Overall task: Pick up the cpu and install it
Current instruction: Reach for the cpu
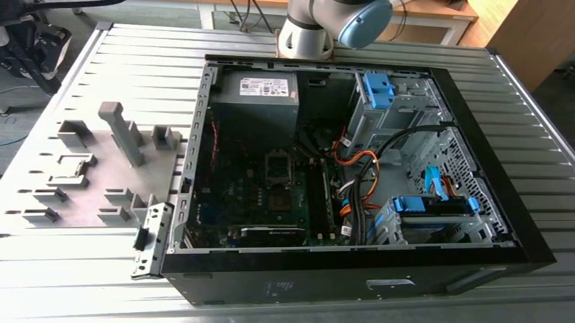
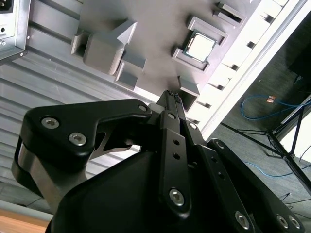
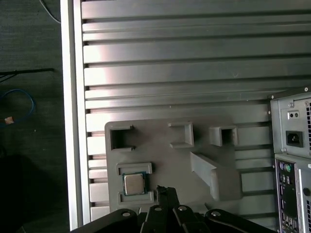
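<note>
**Cpu in Its Holder Pocket, Tool Closed Above the Plate**

The cpu (image 3: pixel 133 184) lay flat, pale metal face up, in a shallow framed pocket of the grey holder plate (image 3: pixel 160 150). The plate rested on the slatted table (image 3: pixel 170 63) beside the open computer case (image 1: pixel 269 286). In both wrist views the tool (image 2: pixel 171 94) hung over the plate with its fingers drawn together and nothing between them. Its tip read close to the pocket, but it was well above the plate.

The chip looked light, stiff and thin, with a smooth top likely to slip under a loose pinch. Its underside contacts were probably delicate, so it called for a gentle, level grip without tilt or scrape. Low grey lips stood against two opposite sides of the cpu. The other two sides appeared free, and those seemed the natural places to take hold, low on the edges.

Room around the pocket was mixed. A tall wedge-shaped block (image 3: pixel 214 174) rose from the same plate nearby, along with several smaller bracket blocks. The table's edge (image 3: pixel 73 145) ran just beside the pocket, with floor and a blue cable (image 3: pixel 19 104) beyond it. Straight above the plate looked open.

Inside the case, the exterior view showed the motherboard (image 1: pixel 269 195) hemmed by the side walls, the drive cage and a bundle of orange and black cables (image 1: pixel 355 161).
</note>
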